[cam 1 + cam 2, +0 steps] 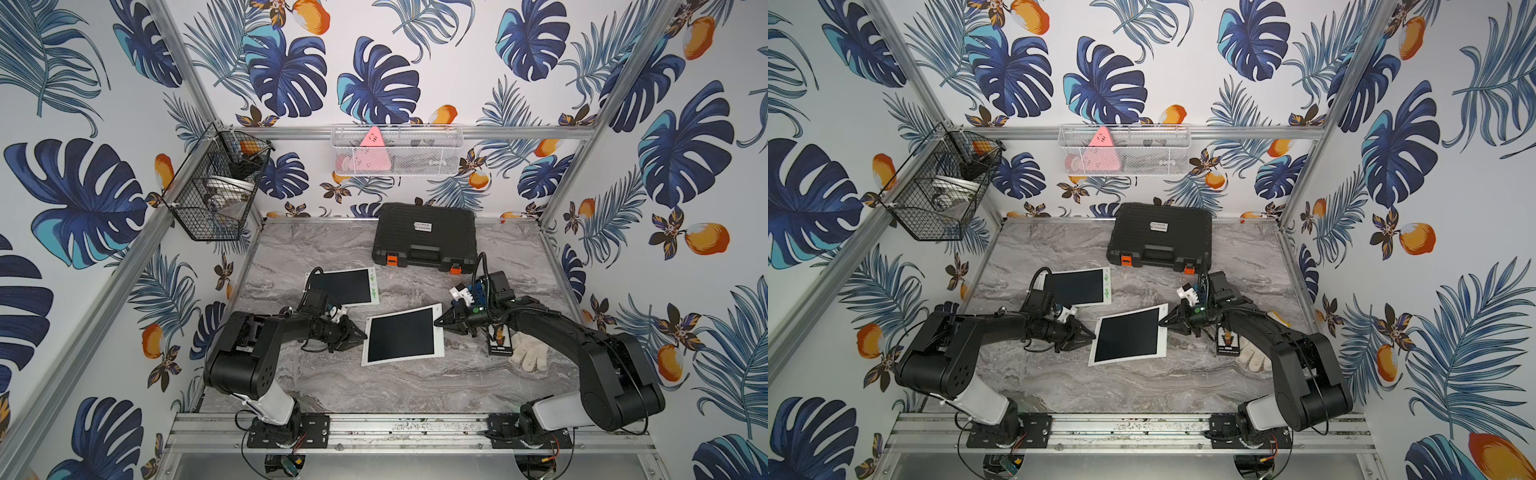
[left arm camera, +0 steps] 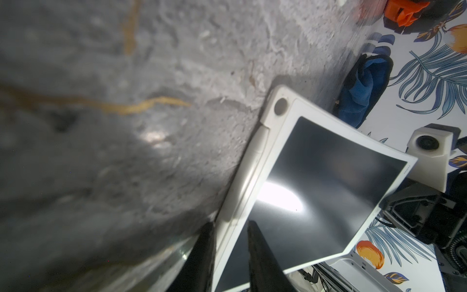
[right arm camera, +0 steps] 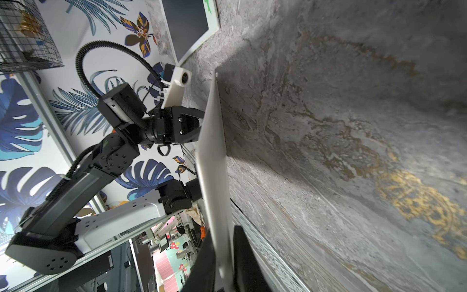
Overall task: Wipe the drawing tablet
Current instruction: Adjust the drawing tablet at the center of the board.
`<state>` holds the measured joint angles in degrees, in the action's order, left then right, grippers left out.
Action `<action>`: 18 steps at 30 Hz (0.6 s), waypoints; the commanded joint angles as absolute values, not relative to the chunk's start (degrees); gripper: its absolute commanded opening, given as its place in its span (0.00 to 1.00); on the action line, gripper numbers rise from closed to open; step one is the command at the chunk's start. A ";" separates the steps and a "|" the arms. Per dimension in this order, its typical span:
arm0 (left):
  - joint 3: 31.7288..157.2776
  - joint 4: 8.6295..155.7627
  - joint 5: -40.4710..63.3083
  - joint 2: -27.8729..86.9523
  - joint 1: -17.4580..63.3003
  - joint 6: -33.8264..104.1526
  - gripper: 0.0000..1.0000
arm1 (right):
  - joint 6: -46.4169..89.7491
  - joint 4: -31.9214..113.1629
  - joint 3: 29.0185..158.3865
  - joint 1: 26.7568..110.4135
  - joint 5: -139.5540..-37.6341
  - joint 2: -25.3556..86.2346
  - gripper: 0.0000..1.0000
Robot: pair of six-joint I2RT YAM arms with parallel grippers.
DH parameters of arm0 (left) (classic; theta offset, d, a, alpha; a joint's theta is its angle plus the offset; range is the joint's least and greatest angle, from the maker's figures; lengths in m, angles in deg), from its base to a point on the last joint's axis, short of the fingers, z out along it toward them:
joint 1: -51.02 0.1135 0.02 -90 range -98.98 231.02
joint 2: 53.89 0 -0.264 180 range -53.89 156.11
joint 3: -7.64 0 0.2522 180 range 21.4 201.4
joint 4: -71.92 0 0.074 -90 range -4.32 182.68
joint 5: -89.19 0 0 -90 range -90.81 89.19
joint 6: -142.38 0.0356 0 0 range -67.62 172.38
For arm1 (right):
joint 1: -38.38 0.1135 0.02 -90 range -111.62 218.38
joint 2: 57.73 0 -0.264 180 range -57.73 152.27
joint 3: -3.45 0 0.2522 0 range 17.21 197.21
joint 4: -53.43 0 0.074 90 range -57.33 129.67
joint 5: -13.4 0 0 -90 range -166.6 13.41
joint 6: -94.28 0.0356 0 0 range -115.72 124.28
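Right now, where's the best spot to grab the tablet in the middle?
Take the tablet by its white rim, coming in level from a side edge. It is thin and flat, so only an edge fits inside a pincer, and the rim keeps the dark screen clear for wiping. The left pincer and right pincer pinch opposite edges that way.

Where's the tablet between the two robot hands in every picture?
In a top view: drawing tablet near the picture's middle.
In a top view: drawing tablet near the middle too.
Left wrist: drawing tablet close up, dark screen showing.
Right wrist: drawing tablet edge-on, a white strip.
Shared landmark: the marble table, seen in all four.
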<state>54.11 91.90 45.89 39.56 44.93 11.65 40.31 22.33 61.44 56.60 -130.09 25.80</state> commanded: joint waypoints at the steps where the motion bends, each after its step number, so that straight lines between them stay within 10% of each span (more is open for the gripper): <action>1: 52.69 102.46 26.24 41.04 44.87 11.23 0.29 | 37.46 18.35 62.59 57.75 -128.84 26.22 0.15; 18: 55.51 108.04 24.87 35.01 44.87 11.57 0.32 | 36.51 13.81 67.84 58.11 -125.02 21.93 0.00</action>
<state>54.85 95.26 41.95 36.17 44.78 11.81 37.93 16.71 65.90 58.04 -127.23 23.55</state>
